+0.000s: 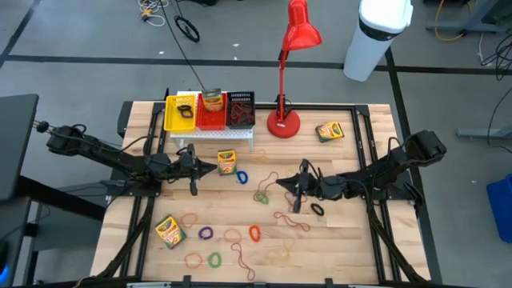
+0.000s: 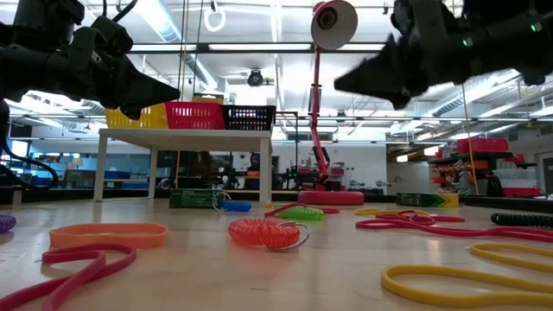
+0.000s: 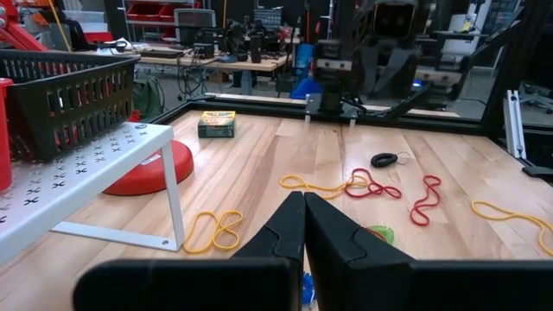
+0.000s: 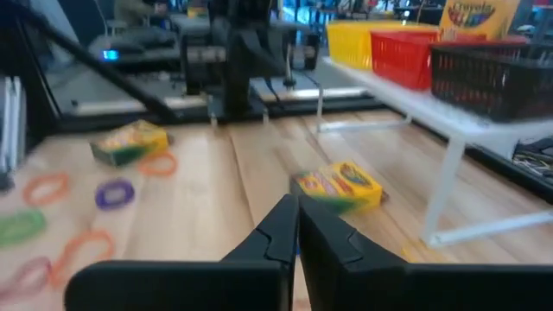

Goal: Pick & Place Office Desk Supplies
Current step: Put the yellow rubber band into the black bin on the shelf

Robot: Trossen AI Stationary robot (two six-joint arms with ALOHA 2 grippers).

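- Left tool (image 1: 213, 167) is seen clenched, empty, left of centre beside a crayon box (image 1: 227, 162).
- Right tool (image 1: 282, 186) is seen clenched, empty, above rubber bands (image 1: 292, 222) on the worktop (image 1: 352, 240).

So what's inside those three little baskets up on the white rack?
On the white rack, the red basket holds a crayon box. The yellow basket holds dark loops, the black basket reddish ones. Anything beneath these is hidden.

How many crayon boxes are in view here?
4: one in the red basket, one in front of the rack, one right of the lamp, one at the near left. More may be hidden in baskets.
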